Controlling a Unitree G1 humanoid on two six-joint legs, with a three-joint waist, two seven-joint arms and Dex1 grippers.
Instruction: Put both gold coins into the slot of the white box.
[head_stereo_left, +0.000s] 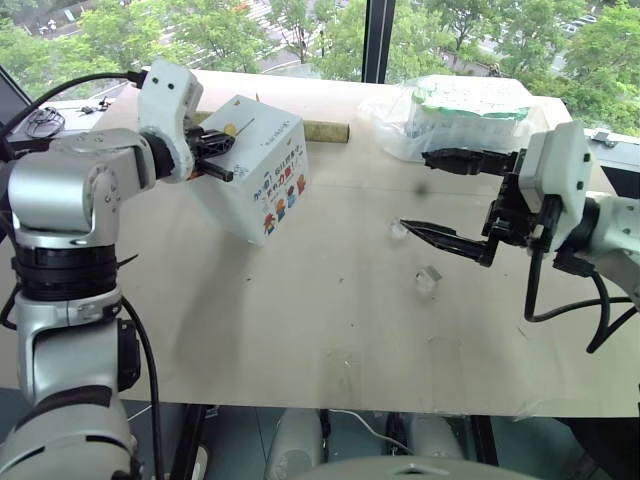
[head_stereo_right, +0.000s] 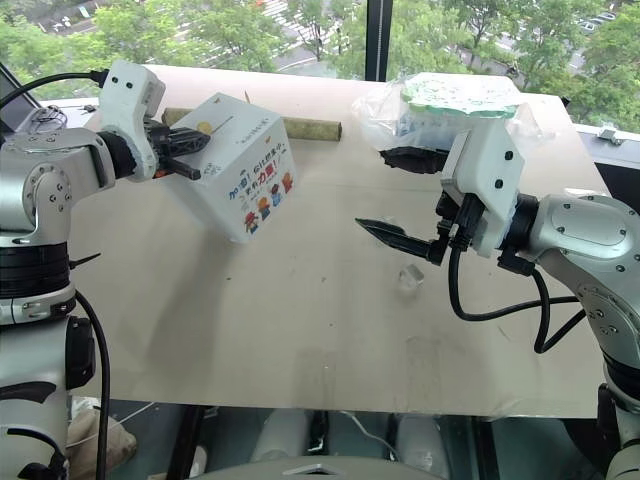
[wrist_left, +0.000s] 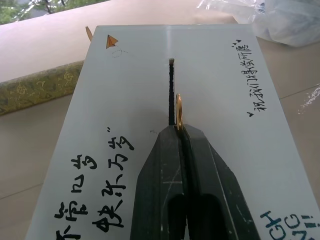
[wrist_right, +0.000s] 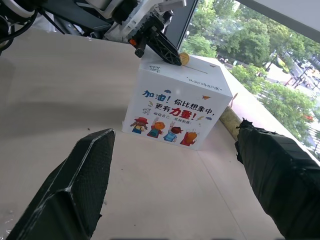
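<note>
The white box with cartoon figures stands at the back left of the table. My left gripper hovers over the box's top, shut on a gold coin held on edge. The coin sits just beside the near end of the dark slot, roughly in line with it. From the right wrist the same coin shows over the box's top edge. The other gold coin is out of view. My right gripper hangs open and empty over the table to the right of the box.
A clear plastic bag of green-white packs lies at the back right. An olive-gold roll lies behind the box. Two small clear plastic holders rest on the table under the right gripper.
</note>
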